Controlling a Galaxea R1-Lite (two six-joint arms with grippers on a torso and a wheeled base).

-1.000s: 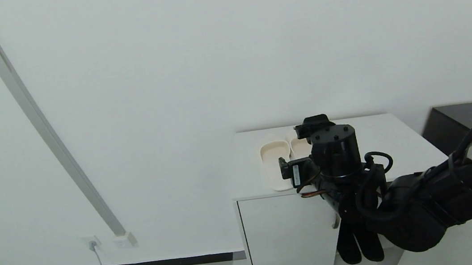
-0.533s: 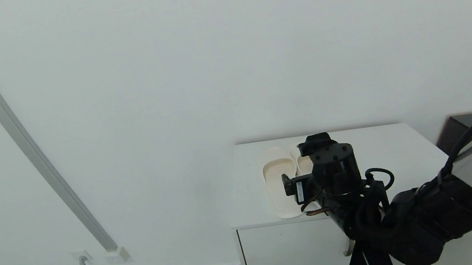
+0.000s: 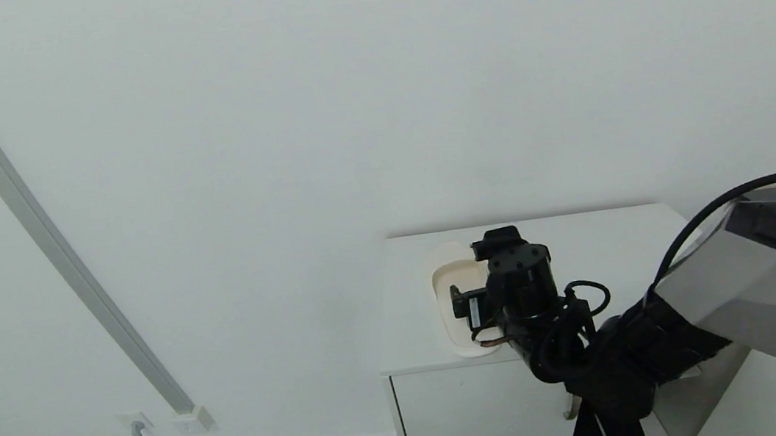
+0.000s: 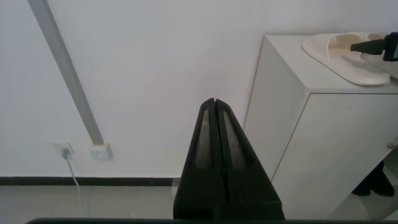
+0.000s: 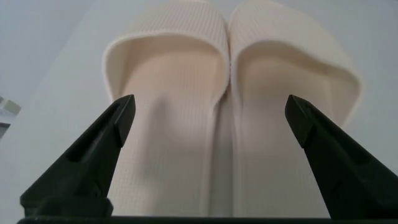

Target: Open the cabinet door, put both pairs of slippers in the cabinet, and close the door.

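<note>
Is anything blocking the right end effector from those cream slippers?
Nothing visible does. The right end effector is open, and the cream slippers lie directly ahead of it on the cabinet top.

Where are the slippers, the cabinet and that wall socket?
slippers (image 5: 174,143), right wrist view, on one slipper's footbed.
cabinet (image 3: 471,415), head view, on its front panel.
wall socket (image 3: 134,425), head view, on the plate where the cable plugs in.

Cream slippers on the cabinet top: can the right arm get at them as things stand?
Probably yes: the right arm's jaws stand open with the cream slippers close ahead between them on the cabinet top, and nothing lies in the way.
</note>
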